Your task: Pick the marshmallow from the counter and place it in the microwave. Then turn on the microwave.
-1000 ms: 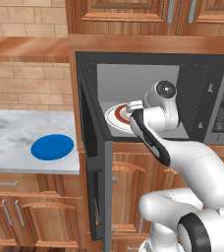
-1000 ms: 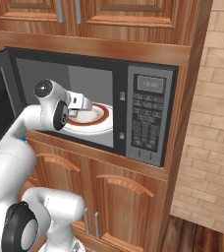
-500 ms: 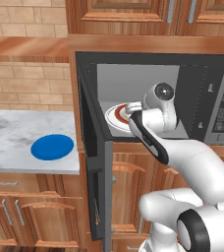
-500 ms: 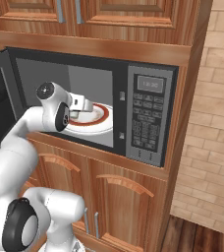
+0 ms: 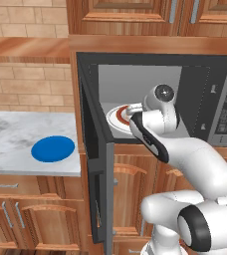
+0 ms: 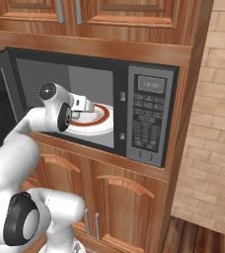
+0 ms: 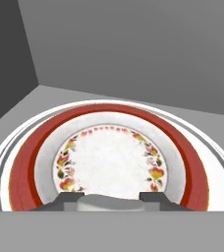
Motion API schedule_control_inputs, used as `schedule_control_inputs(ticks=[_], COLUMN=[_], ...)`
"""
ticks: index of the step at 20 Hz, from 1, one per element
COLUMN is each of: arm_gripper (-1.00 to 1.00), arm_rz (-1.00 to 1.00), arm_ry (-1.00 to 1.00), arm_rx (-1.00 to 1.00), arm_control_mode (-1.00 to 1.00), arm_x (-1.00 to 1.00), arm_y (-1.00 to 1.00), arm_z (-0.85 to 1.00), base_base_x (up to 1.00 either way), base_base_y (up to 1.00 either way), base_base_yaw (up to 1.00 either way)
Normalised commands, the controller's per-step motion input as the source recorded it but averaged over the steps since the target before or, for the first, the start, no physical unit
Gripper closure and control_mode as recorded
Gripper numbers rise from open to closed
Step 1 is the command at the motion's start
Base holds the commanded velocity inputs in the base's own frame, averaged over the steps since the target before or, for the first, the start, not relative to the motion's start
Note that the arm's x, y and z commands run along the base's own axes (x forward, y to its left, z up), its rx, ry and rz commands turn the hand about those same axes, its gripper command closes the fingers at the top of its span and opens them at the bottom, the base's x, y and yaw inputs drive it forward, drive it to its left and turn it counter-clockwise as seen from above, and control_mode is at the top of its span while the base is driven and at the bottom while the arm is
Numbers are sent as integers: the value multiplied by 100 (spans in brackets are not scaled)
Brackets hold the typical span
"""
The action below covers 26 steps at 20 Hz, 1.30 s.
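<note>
Marshmallow (image 7: 109, 203), apparently clenched in the gripper (image 7: 109, 199) at bottom centre, hovers over the microwave (image 6: 149, 118) plate (image 7: 109, 157); release and start remain.

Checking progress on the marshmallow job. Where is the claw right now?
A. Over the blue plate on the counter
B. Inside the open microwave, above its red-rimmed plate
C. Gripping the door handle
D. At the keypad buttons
B: the claw reaches into the open microwave, over the red-rimmed plate, with the marshmallow between its fingertips.

Glossy white rounded arm (image 5: 185, 154) with dark grey joint bands.
</note>
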Motion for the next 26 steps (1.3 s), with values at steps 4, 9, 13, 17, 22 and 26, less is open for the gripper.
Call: schedule_control_inputs(ticks=[4, 9, 13, 17, 22, 26], arm_gripper=[100, 100, 100, 100, 100, 100], arm_rz=[-1, -1, -1, -1, -1, -1], arm_ry=[0, 0, 0, 0, 0, 0], arm_rx=[0, 0, 0, 0, 0, 0], arm_control_mode=[-100, -100, -100, -100, -100, -100], arm_x=[12, 10, 9, 9, 9, 10], arm_y=[0, 0, 0, 0, 0, 0], arm_z=[-4, -5, -7, -6, -5, -5], base_base_x=[0, 0, 0, 0, 0, 0], base_base_y=[0, 0, 0, 0, 0, 0], base_base_yaw=[0, 0, 0, 0, 0, 0])
